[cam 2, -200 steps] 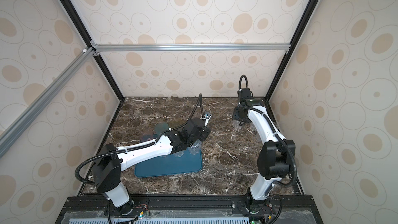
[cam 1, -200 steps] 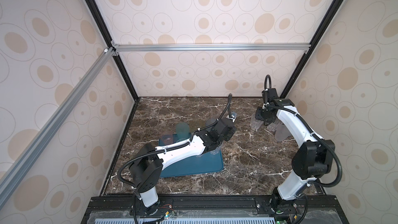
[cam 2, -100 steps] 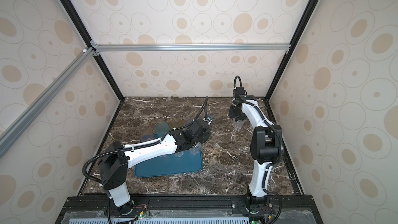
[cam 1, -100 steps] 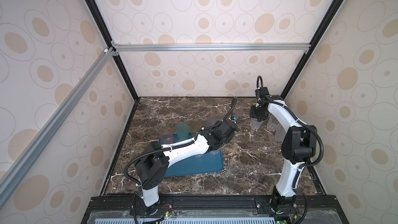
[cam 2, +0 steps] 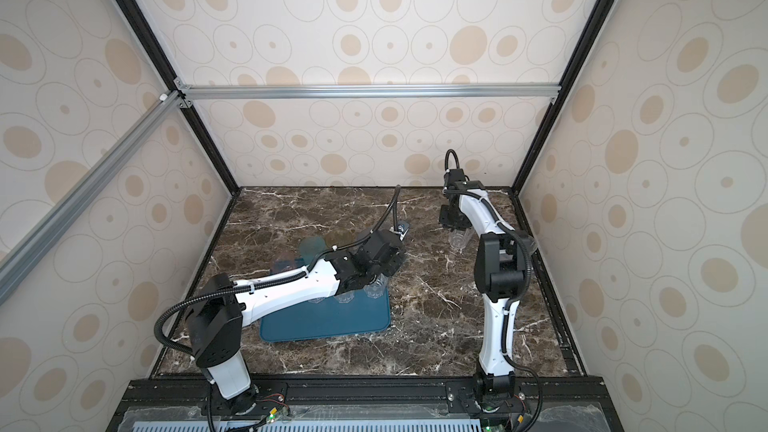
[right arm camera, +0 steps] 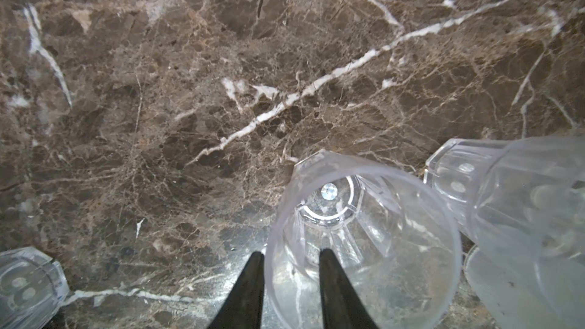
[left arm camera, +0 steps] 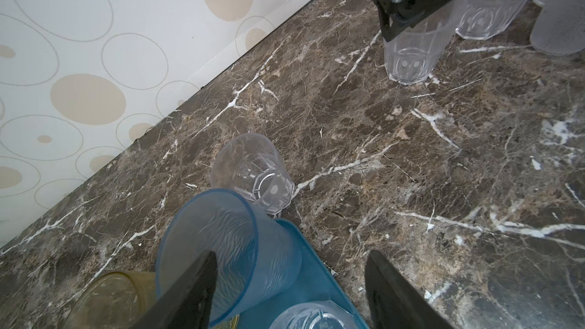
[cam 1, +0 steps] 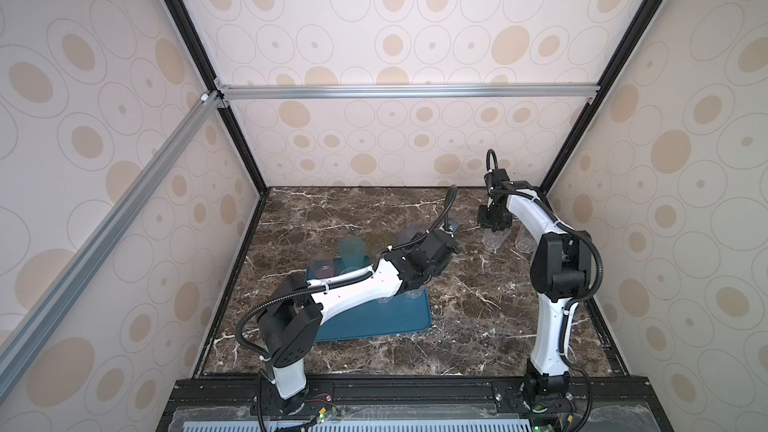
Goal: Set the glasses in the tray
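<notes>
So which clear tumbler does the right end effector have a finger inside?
Of the right-hand cluster, the faceted tumbler whose rim the right end effector straddles, one finger inside, one outside. The faceted neighbour beside it stands free.

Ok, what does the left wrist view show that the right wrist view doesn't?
Only left wrist: the tray corner, the blue tumbler standing on it, a yellow tumbler alongside, the wall, and the left tool open. Only right wrist: the inside of the clear glass, one right tool finger inside its rim, one outside. Both: that glass, its clear neighbour and the marble tabletop.
</notes>
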